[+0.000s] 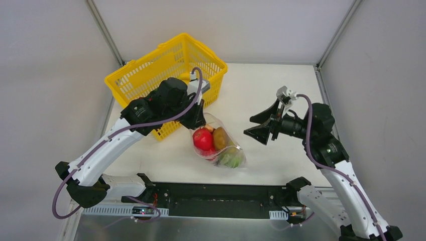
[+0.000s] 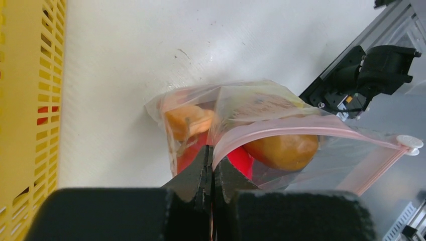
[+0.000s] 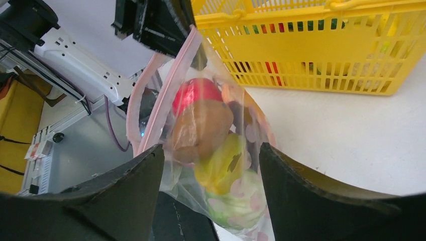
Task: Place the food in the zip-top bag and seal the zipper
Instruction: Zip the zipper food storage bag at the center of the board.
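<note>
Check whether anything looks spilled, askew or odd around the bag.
Nothing spilled. The zip-top bag is held tilted, pinched at its mouth edge by the left jaws; its zipper strips gape apart, so the mouth stands unsealed with food inside.

Bright even light, soft shadows, sheen on zip-top bag (image 2: pixel 281 108), left fingers (image 2: pixel 193 175) blurred

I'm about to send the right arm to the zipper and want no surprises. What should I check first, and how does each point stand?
1. Left pincer shut on bag edge: ok.
2. Right pincer open, apart from bag: ok.
3. Tomato and kiwi inside bag: ok.
4. Zipper sealed: not ok, its strips gape.
5. Slider unobstructed: ok.
6. Basket emptied: not ok, pieces show through its lattice.
</note>
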Controlling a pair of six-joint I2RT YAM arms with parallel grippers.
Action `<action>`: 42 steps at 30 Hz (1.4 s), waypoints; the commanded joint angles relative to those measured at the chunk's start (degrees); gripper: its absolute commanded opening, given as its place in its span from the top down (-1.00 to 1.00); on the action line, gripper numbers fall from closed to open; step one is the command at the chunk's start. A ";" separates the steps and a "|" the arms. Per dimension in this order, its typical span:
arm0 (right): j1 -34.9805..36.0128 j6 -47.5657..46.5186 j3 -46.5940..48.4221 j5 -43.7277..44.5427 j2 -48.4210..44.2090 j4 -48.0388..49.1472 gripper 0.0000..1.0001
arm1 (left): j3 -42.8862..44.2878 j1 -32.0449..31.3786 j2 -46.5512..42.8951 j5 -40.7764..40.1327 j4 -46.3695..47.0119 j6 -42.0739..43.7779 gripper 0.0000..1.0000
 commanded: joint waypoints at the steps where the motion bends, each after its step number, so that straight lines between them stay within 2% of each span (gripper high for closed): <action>1: 0.27 -0.70 -5.45 1.47 -6.98 7.08 -0.44 | 2.21 0.69 0.50 1.21 4.29 -2.99 1.00; 3: 0.40 -1.97 -6.79 1.24 -8.99 6.46 -0.43 | 2.29 0.88 0.78 1.02 4.42 -3.23 1.00; 6: 0.36 -4.27 -11.43 -3.87 -12.24 9.06 -0.43 | 2.07 1.28 0.87 0.47 4.64 -3.71 1.00; 11: 0.47 -0.81 -21.03 -6.06 -18.07 22.42 -0.44 | 1.08 1.92 0.40 0.60 6.66 -4.89 1.00; 17: 0.71 -2.32 -22.41 -6.22 -18.77 23.61 -0.37 | 0.98 2.07 0.79 0.62 7.59 -5.47 1.00; 23: 2.89 2.16 -26.38 -5.81 -19.93 32.12 -0.34 | 0.39 2.53 1.03 0.72 8.54 -5.92 1.00; 26: 4.60 -0.57 -26.97 -6.32 -20.48 31.27 -0.34 | 0.01 2.90 1.15 0.90 9.05 -6.14 1.00; 32: 9.12 -4.25 -26.75 -3.51 -19.52 29.81 -0.34 | -0.64 3.49 1.30 1.53 10.16 -6.61 1.00; 42: 24.83 -14.86 -25.02 12.50 -14.78 26.94 -0.26 | -0.95 4.10 2.00 2.88 11.01 -7.07 1.00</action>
